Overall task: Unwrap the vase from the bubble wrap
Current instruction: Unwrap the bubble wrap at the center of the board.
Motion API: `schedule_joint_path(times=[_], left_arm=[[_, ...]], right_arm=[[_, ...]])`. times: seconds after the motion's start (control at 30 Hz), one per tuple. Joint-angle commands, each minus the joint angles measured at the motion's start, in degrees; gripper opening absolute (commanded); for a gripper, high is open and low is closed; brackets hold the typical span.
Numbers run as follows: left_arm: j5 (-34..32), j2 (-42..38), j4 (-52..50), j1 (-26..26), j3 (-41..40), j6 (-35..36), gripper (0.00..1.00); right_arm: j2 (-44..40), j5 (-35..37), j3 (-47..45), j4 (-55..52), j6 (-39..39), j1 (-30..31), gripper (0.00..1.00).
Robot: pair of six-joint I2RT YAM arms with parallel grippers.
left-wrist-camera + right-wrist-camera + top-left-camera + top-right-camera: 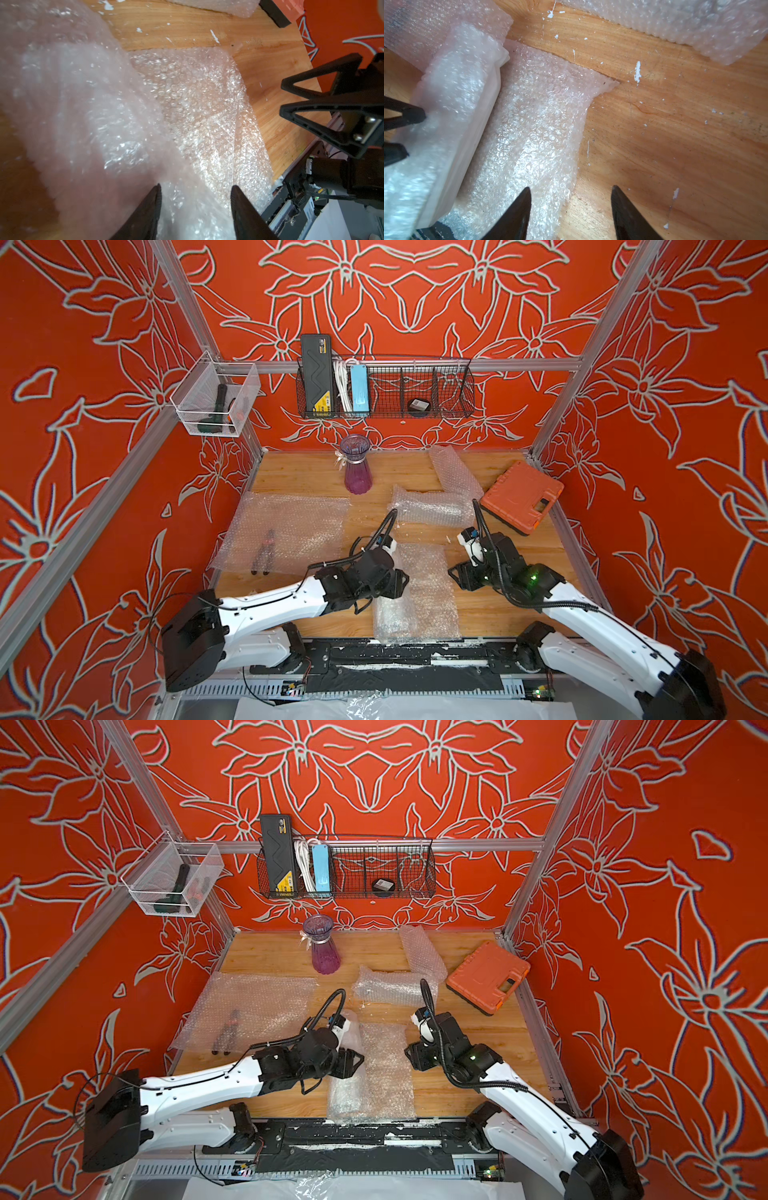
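**A:** What do we see, biggest first?

**B:** We see the wooden table [299,477] strewn with bubble wrap [286,526]. The widest sheet lies flat on the left, a front sheet [432,585] lies between the arms, and a rolled piece [432,508] sits further back. An orange case [521,497] lies closed at the right edge.

**A:** And the vase?

**B:** We find a purple vase [357,468] upright and bare near the back wall, well apart from both arms. A wrapped bundle [452,108] lies along the front sheet's left side. What is inside it we cannot tell.

**A:** The fingers?

**B:** The left gripper [195,186] has its fingers [411,116] pressed on the bundle, with wrap bulging between them. The right gripper [571,187] has its fingers apart over the front sheet's right edge, holding nothing.

**A:** Smallest?

**B:** Pliers [264,553], which we see showing through the widest sheet.
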Motion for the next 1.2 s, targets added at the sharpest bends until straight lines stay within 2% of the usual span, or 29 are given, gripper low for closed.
schedule_joint_path(times=[0.0, 0.1, 0.2, 0.23, 0.3, 0.4, 0.5, 0.63, 0.83, 0.93, 1.0, 1.07, 1.1, 1.17], left_arm=[[-1.2, -3.1, -13.9, 6.5, -4.4, 0.7, 0.56], [-1.6, -6.6, -13.8, 10.3, -5.4, -0.8, 0.55], [1.0, -6.3, -13.8, 15.4, -5.2, -1.4, 0.56], [-0.3, -6.5, -14.5, 15.5, -4.2, -1.0, 0.57], [-4.2, -6.6, -16.6, 14.3, -0.9, 1.1, 0.63], [-19.1, -0.9, -26.4, 6.3, 9.1, 4.1, 0.7], [-23.5, 5.4, -30.2, 2.1, 16.7, 6.0, 0.72], [-20.2, 9.9, -24.9, 1.0, 19.9, 7.7, 0.74], [-19.5, 19.1, -20.6, 1.4, 26.1, 11.0, 0.76], [-18.0, 23.1, -20.9, 4.1, 29.5, 12.8, 0.77], [-17.7, 24.0, -21.8, 6.6, 30.4, 14.1, 0.86], [-15.3, 24.0, -22.2, 9.1, 30.4, 15.4, 0.9], [-14.4, 23.6, -22.2, 10.1, 30.0, 15.7, 0.91], [-12.6, 22.9, -22.3, 11.2, 29.3, 16.0, 0.94]], right_arm=[[-0.9, 0.1, 2.7, -0.7, -1.7, 0.1, 0.64], [-1.1, 0.2, 3.7, -1.7, -2.5, 0.1, 0.65], [-1.3, -0.4, 4.7, -2.1, -2.8, 0.1, 0.65], [-1.5, -0.5, 5.1, -2.4, -2.8, 0.2, 0.65], [-2.0, -0.4, 5.6, -2.7, -2.9, 0.1, 0.66], [-2.1, -0.3, 5.4, -2.1, -2.9, 0.1, 0.66], [-0.9, -1.5, 5.2, -1.1, -2.7, 0.1, 0.67], [-0.3, -1.9, 5.5, -1.0, -2.5, 0.1, 0.69], [-2.1, -1.2, 4.6, -1.3, -2.3, 0.1, 0.71], [-1.9, -2.5, 4.1, -0.8, -2.1, 0.2, 0.72], [-2.4, -3.5, 3.9, -0.4, -2.1, 0.2, 0.73], [-3.5, -4.3, 3.1, 0.7, -2.5, 0.2, 0.75], [-3.9, -4.6, 2.6, 1.1, -3.2, 0.3, 0.78], [-4.3, -4.3, 2.3, 1.0, -4.7, 0.4, 0.98]])
